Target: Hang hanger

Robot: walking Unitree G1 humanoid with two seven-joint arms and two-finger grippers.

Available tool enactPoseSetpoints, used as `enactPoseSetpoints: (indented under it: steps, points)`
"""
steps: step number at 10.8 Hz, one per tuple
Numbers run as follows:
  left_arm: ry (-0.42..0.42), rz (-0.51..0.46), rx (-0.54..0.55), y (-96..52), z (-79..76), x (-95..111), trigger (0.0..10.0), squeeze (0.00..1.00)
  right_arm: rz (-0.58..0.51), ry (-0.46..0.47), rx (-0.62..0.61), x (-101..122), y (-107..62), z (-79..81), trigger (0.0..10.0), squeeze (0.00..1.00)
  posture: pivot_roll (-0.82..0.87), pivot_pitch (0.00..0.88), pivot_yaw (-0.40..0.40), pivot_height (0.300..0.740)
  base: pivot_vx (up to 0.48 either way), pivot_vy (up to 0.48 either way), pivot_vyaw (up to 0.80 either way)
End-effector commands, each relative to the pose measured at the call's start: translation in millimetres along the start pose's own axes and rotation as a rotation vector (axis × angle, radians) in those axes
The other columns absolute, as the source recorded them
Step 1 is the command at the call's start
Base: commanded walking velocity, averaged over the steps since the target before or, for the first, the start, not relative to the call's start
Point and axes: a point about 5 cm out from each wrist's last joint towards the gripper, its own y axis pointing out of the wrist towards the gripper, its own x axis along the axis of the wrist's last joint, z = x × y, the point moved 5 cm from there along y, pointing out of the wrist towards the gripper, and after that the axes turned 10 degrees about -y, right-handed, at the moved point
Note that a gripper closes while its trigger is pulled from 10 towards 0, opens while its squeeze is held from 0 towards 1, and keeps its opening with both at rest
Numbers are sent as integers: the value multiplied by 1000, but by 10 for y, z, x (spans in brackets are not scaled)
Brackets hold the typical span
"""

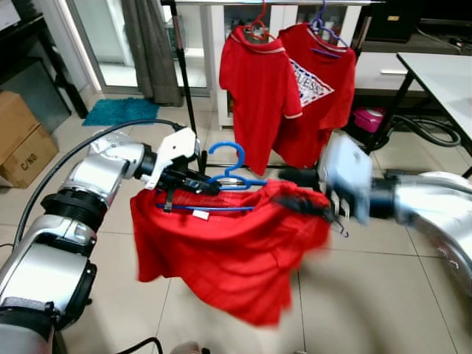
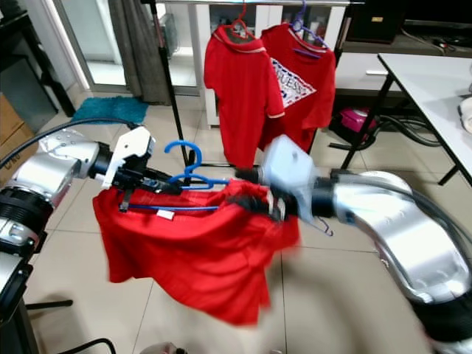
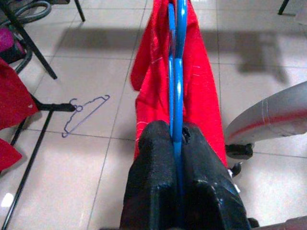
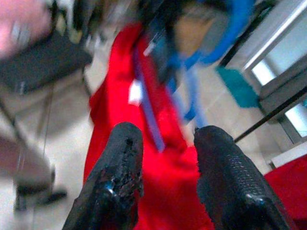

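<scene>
A blue hanger [image 1: 228,159] carries a loose red shirt [image 1: 228,258] that sags below it at chest height. My left gripper [image 1: 199,184] is shut on the hanger's left end; in the left wrist view its fingers [image 3: 153,158] pinch the blue bar [image 3: 177,72]. My right gripper [image 1: 310,203] is blurred at the shirt's right shoulder. In the right wrist view its fingers [image 4: 122,153] stand apart, open, with the red cloth [image 4: 163,182] just beyond them. Behind stands a clothes rack [image 1: 184,88] with two red shirts [image 1: 262,96] hung on it.
A white table [image 1: 442,74] and its black legs stand at the right. Cardboard boxes [image 1: 22,140] sit at the left and a teal mat [image 1: 118,110] lies by the glass door. A thin spare hanger [image 3: 86,115] lies on the tiled floor near the rack's foot.
</scene>
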Motion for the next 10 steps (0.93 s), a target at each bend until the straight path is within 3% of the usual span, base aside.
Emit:
enactPoseSetpoints:
  steps: [1, 4, 6, 7, 8, 9, 10]
  points:
    - [22, -65, -18, -40, -14, 172, 0, 0, 0, -46, 28, 3, 119, 98, 10000, 0, -147, 0, 48, 740, 0, 0, 0]
    - [18, -95, -52, -13, -49, 245, 0, 0, -2, -164, -53, 23, 320, 42, 10000, 0, -146, 0, 49, 740, 0, 0, 0]
    - [9, -122, -93, -21, -101, 333, 0, 0, 95, -311, -85, -172, 409, 14, 10000, 0, -144, 0, 49, 740, 0, 0, 0]
    - [-3, -142, -105, -43, -112, 371, 0, 0, 120, -346, -87, -246, 398, 13, 7843, 0, -144, 0, 47, 740, 0, 0, 0]
    - [-12, -146, -111, -60, -115, 378, 0, 0, 123, -373, -94, -270, 381, 10, 7961, 0, -146, 0, 47, 740, 0, 0, 0]
    - [-22, -148, -118, -69, -127, 380, 0, 0, 119, -416, -106, -277, 384, -4, 5961, 0, -148, 0, 47, 740, 0, 0, 0]
    - [-29, -152, -127, -67, -141, 389, 0, 0, 120, -457, -116, -296, 390, -20, 6431, 0, -148, 0, 44, 740, 0, 0, 0]
